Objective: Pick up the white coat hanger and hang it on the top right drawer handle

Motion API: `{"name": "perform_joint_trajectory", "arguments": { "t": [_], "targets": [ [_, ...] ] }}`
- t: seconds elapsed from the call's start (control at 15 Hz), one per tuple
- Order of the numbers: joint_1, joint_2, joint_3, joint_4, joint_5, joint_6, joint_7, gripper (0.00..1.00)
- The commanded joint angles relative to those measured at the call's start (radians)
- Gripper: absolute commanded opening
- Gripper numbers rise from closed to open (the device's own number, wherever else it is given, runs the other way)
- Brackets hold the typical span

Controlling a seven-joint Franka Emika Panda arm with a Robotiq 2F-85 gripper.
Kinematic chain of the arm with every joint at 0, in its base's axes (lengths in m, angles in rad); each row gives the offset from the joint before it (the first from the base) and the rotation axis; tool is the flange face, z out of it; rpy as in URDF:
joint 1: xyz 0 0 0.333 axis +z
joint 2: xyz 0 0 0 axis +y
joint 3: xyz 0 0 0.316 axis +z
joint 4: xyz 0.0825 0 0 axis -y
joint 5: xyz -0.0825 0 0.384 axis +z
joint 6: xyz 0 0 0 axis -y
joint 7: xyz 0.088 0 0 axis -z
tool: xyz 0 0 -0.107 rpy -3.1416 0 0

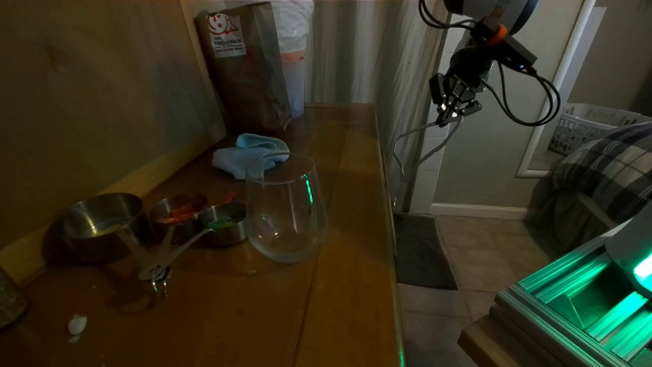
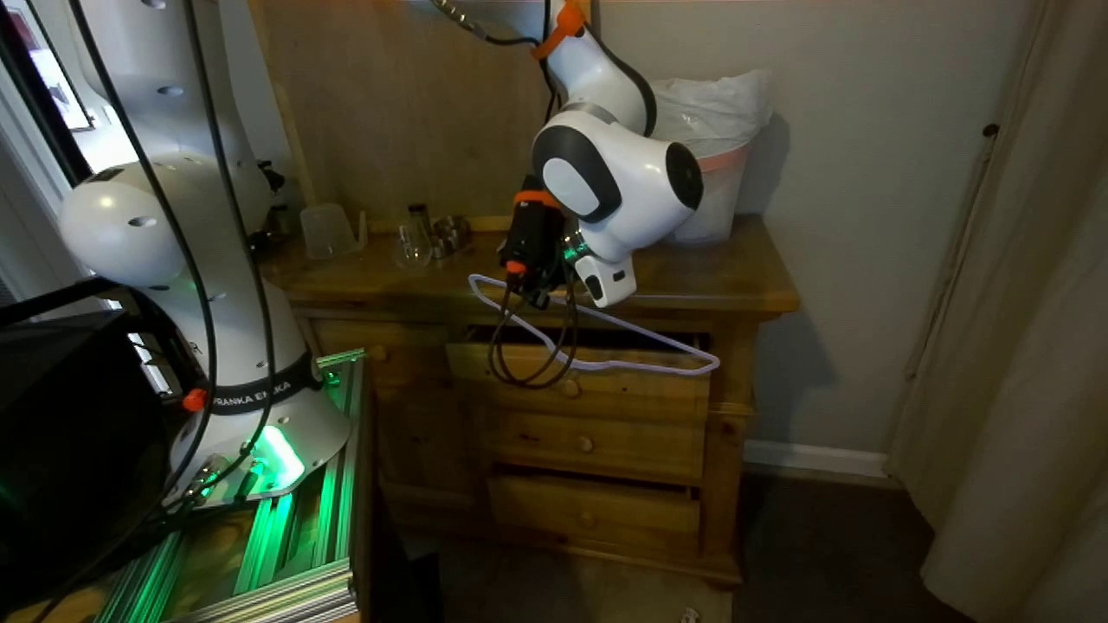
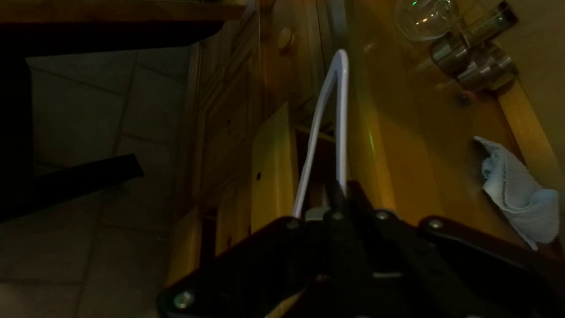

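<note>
Currently, my claw point(image 1: 448, 118) is closed on the white coat hanger point(image 2: 606, 365), the exact point of grip being too dark to make out; I hold the hanger in the air, tilted, just off the front edge of the table point(image 1: 351, 306); in an exterior view its long lower bar crosses in front of the top right drawer point(image 2: 649, 400), which stands ajar, the round handle point(image 2: 571, 388) appearing just below the bar; whether hanger and drawer touch, I cannot say; in the wrist view one corner of the hanger forms a narrow white loop beside the table edge; the lowest drawer point(image 2: 640, 515) likewise stands ajar; on the table, a clear glass point(image 1: 288, 216) stands upright just beside a set of metal measuring cups point(image 1: 97, 244), their handles converging at the tips; a pale blue cloth point(image 1: 235, 160) lies crumpled between the glass and a brown paper bag point(image 1: 249, 76); beside the bag stands a tall bin point(image 2: 714, 197) lined in white; apart from the table, the robot base point(image 2: 299, 424) glows green at one side
</note>
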Motion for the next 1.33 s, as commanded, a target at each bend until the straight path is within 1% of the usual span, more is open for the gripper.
{"name": "perform_joint_trajectory", "arguments": {
  "t": [0.0,0.33,0.87,1.0,1.27],
  "targets": [
    [-0.003,-0.036,0.002,0.000,-0.022,0.005,0.008,0.01],
    [-0.012,-0.042,-0.007,0.016,-0.033,0.015,-0.001,0.01],
    [-0.031,-0.028,-0.005,0.034,0.007,0.037,-0.131,0.01],
    [-0.040,-0.018,-0.006,0.029,0.042,0.039,-0.156,0.01],
    [-0.045,0.002,0.001,0.022,0.176,0.061,-0.172,0.01]
  ]
}}
